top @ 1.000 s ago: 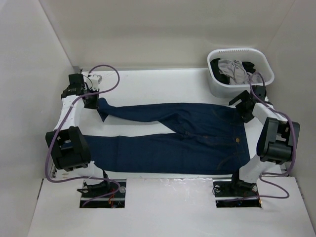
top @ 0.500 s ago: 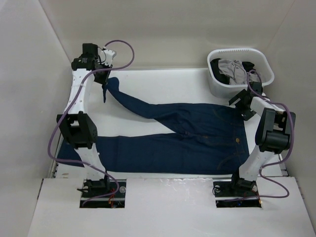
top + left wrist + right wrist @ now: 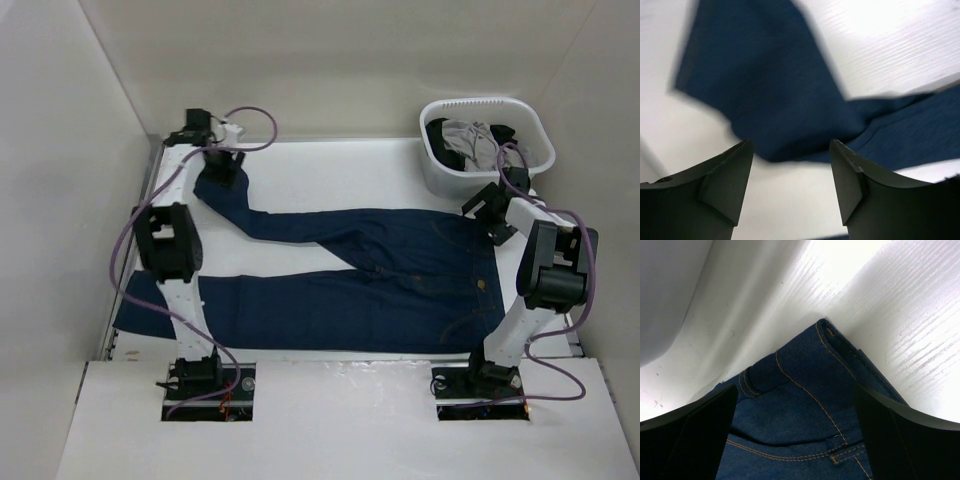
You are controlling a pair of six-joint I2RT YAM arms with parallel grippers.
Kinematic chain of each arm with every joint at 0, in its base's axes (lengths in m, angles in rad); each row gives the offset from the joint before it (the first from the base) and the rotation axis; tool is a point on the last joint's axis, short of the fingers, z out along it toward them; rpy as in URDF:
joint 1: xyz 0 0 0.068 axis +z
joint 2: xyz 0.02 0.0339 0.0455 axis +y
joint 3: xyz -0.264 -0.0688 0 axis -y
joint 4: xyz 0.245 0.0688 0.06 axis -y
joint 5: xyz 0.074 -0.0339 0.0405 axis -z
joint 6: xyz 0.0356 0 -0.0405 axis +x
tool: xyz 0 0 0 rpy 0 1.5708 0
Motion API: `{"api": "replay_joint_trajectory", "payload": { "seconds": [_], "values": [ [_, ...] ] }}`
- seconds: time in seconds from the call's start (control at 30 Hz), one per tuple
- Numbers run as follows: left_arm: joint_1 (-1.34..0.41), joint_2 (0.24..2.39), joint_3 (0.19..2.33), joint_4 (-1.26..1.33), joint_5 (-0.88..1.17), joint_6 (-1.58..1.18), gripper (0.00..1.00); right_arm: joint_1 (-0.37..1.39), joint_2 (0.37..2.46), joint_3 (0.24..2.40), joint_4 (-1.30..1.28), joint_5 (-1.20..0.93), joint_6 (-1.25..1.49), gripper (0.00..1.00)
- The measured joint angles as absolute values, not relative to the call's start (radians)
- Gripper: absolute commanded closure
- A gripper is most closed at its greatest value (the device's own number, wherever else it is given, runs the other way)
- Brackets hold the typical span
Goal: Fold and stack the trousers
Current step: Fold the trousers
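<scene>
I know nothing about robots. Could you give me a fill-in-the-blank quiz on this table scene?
The trousers spread on the table are dark ____ denim.
The white basket stands at the table's far ____ corner.
The left gripper has its jaws ____ above a trouser leg.
The waistband lies on the ____ arm's side.
Missing words: blue; right; open; right.

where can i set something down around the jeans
Widest: far table strip between the jeans and back wall, left of the basket. Also the wedge between the legs. Crowded near left gripper and right gripper.
</scene>
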State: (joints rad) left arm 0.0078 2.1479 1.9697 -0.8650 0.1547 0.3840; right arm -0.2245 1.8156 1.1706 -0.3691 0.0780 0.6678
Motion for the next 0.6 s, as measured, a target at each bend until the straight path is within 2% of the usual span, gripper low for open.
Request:
{"api": "replay_joint_trajectory", "payload": {
  "seconds": [0.13, 0.27, 0.4, 0.6],
  "values": [
    [0.184, 1.892, 1.813, -0.772, 0.143, 0.442, 0.37, -0.218, 1.791, 1.137, -0.361, 0.079, 0.668, 0.00],
    [0.346, 1.844, 1.834, -0.686, 0.123, 0.419, 0.37, -0.204, 1.787, 1.130, -0.356, 0.083, 0.663, 0.00],
    [0.357, 2.013, 1.906, -0.631, 0.157, 0.324, 0.36, -0.194, 1.787, 1.129, -0.355, 0.092, 0.658, 0.00],
    [0.293, 2.389, 2.101, -0.604, 0.161, 0.177, 0.33, -0.194, 1.786, 1.129, -0.356, 0.101, 0.658, 0.00]
  ]
}}
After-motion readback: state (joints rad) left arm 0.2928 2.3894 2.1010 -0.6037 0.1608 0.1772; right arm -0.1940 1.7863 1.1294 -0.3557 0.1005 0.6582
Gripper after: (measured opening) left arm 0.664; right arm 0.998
